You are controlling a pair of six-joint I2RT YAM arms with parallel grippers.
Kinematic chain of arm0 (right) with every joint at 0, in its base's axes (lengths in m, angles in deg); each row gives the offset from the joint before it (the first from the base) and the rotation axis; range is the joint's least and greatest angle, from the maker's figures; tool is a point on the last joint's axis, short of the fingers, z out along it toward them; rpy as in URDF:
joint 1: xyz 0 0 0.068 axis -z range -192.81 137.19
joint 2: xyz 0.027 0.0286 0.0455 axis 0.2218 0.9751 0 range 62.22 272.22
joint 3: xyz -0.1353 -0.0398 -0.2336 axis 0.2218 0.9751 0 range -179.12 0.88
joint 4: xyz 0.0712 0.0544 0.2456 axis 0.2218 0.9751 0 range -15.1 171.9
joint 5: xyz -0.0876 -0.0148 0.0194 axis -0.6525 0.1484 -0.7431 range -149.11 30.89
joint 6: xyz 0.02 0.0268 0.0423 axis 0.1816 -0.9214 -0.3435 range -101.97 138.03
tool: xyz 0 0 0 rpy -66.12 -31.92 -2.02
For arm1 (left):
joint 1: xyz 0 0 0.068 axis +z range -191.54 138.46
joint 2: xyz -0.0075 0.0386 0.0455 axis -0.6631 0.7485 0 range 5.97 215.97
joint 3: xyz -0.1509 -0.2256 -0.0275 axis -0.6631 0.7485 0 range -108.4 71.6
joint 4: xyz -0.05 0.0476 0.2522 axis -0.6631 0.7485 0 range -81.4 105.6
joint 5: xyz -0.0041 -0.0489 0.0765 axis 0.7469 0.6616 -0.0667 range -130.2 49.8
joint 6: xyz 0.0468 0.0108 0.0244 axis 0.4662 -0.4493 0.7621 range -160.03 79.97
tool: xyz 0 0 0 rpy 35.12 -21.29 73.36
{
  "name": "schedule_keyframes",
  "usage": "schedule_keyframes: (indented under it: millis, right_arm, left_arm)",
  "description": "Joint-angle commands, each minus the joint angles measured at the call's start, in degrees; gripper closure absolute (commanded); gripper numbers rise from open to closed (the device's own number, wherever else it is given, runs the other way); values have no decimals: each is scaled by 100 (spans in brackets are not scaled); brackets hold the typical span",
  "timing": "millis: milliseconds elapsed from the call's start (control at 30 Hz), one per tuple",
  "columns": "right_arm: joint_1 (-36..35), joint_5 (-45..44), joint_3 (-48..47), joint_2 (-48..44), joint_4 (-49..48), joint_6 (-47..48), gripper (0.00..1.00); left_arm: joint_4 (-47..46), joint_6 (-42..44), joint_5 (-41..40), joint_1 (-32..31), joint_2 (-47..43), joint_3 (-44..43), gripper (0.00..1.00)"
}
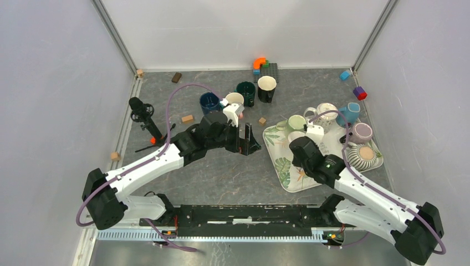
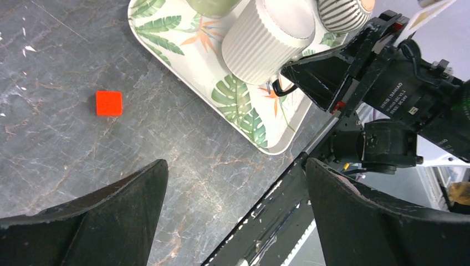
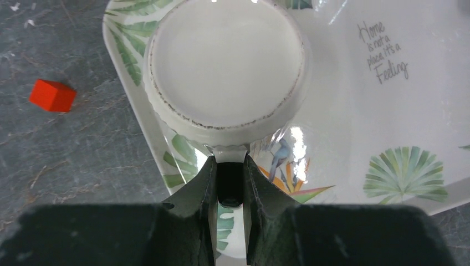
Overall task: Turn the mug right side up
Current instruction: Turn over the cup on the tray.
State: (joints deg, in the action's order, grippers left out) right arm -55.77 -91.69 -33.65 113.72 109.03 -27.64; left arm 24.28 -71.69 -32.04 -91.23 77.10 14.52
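A white ribbed mug [image 3: 224,61] is held upside down, base up, just above the left part of the leaf-print tray [image 3: 354,122]. My right gripper [image 3: 228,166] is shut on the mug's handle [image 3: 228,151], one finger on each side. The top view shows the mug [image 1: 296,136] just beyond the right gripper [image 1: 302,143]. The left wrist view shows the mug [image 2: 269,39] too. My left gripper [image 2: 235,166] is open and empty above bare table left of the tray, and shows in the top view [image 1: 248,141].
Other mugs stand on the tray [image 1: 282,172]: green [image 1: 296,122], white with a floral pattern, blue [image 1: 350,112], lilac [image 1: 361,132], striped [image 1: 363,155]. Several mugs [image 1: 245,91] stand on the table behind the left arm. A red block [image 3: 52,95] lies left of the tray.
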Motion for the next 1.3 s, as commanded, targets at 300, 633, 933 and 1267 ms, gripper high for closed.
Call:
schedule_keyframes:
  millis: [300, 633, 933, 1267]
  right_arm:
    - [24, 285, -787, -245, -701, 278, 100]
    - [18, 707, -1068, -276, -945, 266, 100]
    - [16, 1154, -1288, -273, -1363, 164, 100]
    - [16, 1515, -1477, -110, -1984, 95, 100]
  left_arm:
    - [-737, -721, 722, 368, -56, 283, 0]
    - [-1085, -1090, 1077, 649, -117, 499, 0]
    - [-1441, -1511, 1386, 862, -183, 650, 0]
    - [-1975, -2106, 1689, 1055, -244, 882, 0]
